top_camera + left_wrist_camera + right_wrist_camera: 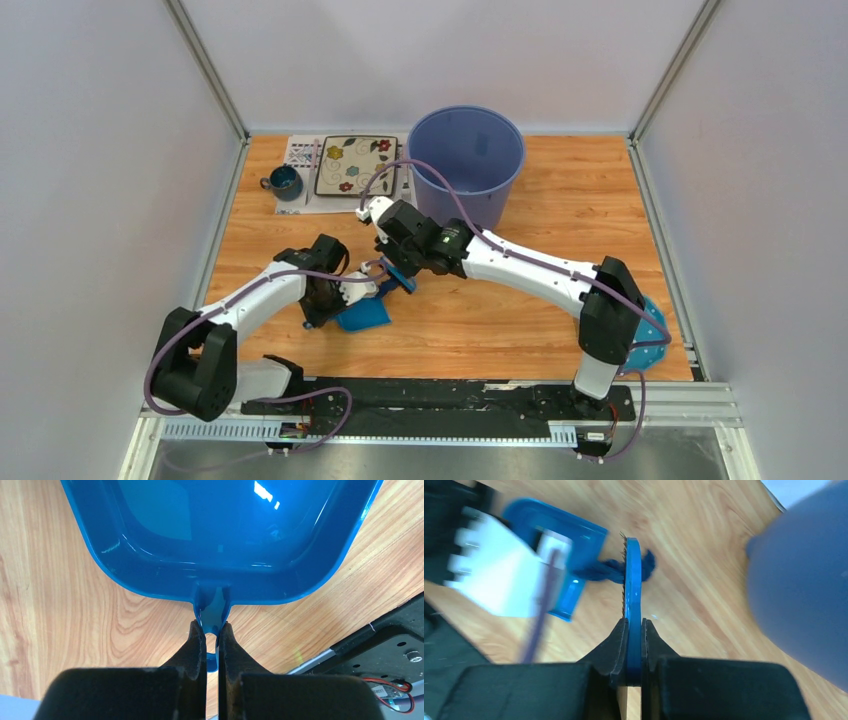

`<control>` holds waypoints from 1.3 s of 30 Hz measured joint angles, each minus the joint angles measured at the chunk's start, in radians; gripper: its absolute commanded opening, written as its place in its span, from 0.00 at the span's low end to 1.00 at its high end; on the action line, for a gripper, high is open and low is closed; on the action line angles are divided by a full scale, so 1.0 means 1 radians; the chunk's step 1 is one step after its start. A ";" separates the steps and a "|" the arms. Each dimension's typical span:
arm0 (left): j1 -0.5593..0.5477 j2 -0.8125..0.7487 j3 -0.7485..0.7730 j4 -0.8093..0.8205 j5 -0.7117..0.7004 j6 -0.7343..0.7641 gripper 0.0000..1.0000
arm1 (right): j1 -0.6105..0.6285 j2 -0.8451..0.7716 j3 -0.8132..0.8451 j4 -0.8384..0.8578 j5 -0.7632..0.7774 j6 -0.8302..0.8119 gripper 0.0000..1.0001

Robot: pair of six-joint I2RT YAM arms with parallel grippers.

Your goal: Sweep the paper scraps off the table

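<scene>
Paper scraps [600, 572]: only one shows, dark blue, lying on the bench [704, 610] right by the brush [632, 580], near the dustpan [220, 540]. The right gripper [634, 630] is clenched on the brush and the left gripper [212, 630] on the dustpan handle. This looks like the sweeping step. Next, the brush should push the scrap into the pan

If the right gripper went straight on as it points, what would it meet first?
Probably the dark blue paper scrap at the tip of its brush, then the table; the dustpan lies left of that line.
</scene>
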 measured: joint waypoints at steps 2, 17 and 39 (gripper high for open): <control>-0.015 0.015 0.000 0.003 -0.005 0.002 0.00 | 0.018 0.000 0.037 -0.002 -0.035 0.039 0.00; -0.021 0.079 0.062 -0.002 -0.034 0.019 0.00 | -0.098 -0.086 0.037 -0.047 0.120 0.162 0.00; -0.021 0.149 0.126 -0.024 0.051 0.011 0.00 | -0.061 0.067 0.074 -0.002 -0.269 0.392 0.00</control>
